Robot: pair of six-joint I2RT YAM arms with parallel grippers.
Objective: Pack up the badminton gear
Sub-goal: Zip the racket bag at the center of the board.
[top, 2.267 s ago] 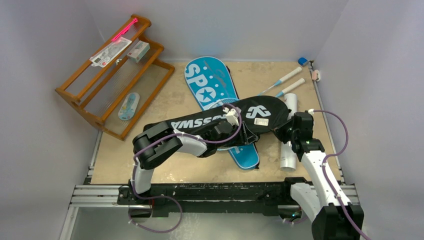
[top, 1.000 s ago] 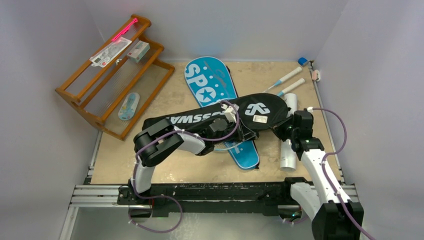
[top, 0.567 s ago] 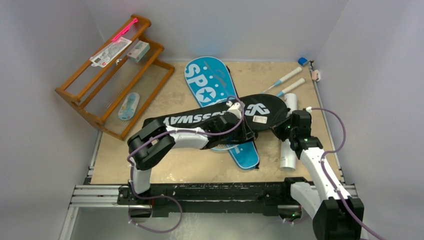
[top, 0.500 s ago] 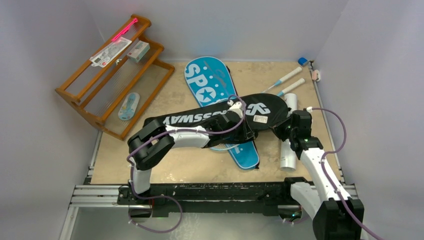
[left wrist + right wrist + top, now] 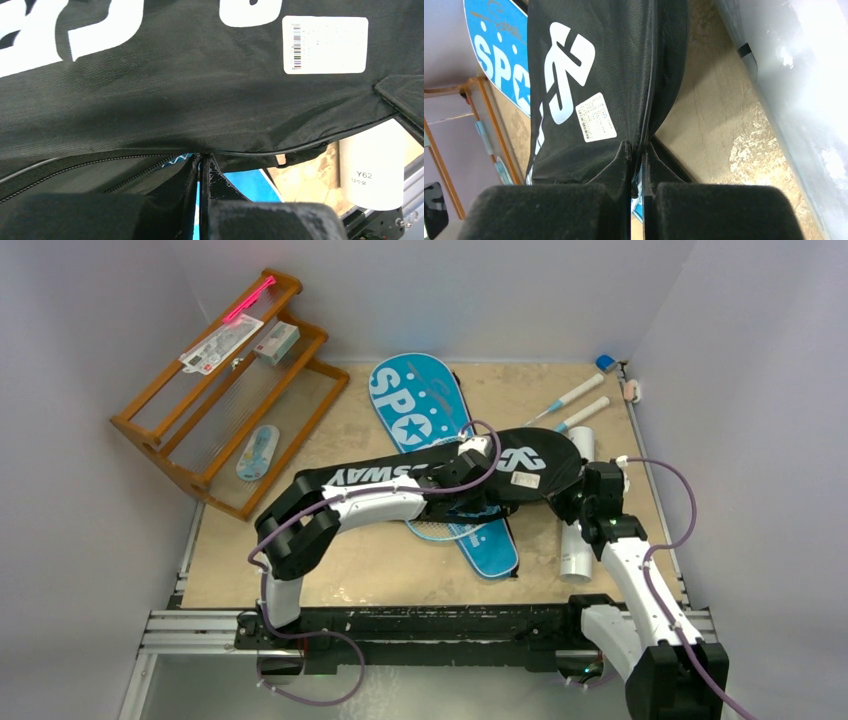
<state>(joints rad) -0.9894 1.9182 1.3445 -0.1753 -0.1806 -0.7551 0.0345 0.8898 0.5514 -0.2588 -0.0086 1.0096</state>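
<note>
CROSSWAY cover (image 5: 400, 476) across SPORT cover (image 5: 415, 400).
It runs from the left gripper (image 5: 202, 167) to the right gripper (image 5: 638, 150); the tube (image 5: 576, 550) lies just right of the right gripper, racket handles (image 5: 578, 393) seemingly beyond it.

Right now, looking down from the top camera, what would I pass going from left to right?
Wooden rack → blue SPORT cover → white tube. The black cover stretches across the middle, over the blue one, so it has no clear spot in line.

Tan table (image 5: 520, 400) with blue cover (image 5: 415, 400), white tube (image 5: 575, 552)
</note>
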